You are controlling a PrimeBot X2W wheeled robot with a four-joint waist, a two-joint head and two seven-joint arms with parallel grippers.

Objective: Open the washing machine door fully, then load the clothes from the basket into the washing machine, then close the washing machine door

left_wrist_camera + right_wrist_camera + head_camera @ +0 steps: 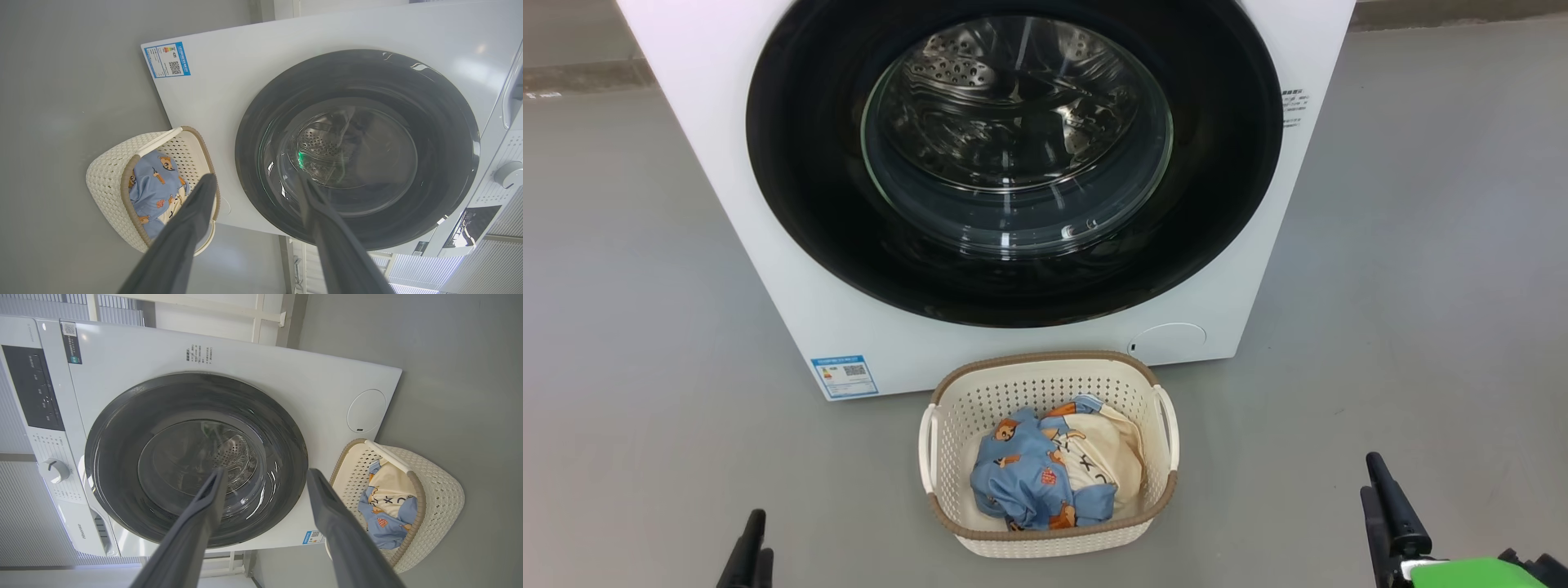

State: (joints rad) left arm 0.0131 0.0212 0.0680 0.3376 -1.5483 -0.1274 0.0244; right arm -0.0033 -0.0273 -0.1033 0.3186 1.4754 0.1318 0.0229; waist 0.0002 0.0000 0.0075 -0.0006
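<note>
The white washing machine (pixel 727 122) stands ahead, and its round black-rimmed door (pixel 809 204) lies shut against the front; the steel drum shows through the glass. On the floor before it sits the cream basket (pixel 1045 359) holding the clothes (pixel 1029 474), a blue bear-print fabric and a cream garment. My left gripper (pixel 760 535) is low at the left and my right gripper (pixel 1372 475) low at the right, both well short of the basket. In the left wrist view the left gripper (pixel 256 179) is open and empty. The right gripper (pixel 266 471) is also open and empty in the right wrist view.
Grey floor (pixel 621 327) lies on both sides of the machine and around the basket. A blue label sticker (pixel 844 376) and a round service flap (pixel 1172 341) mark the machine's lower front. The control panel with a dial (pixel 53 470) sits above the door.
</note>
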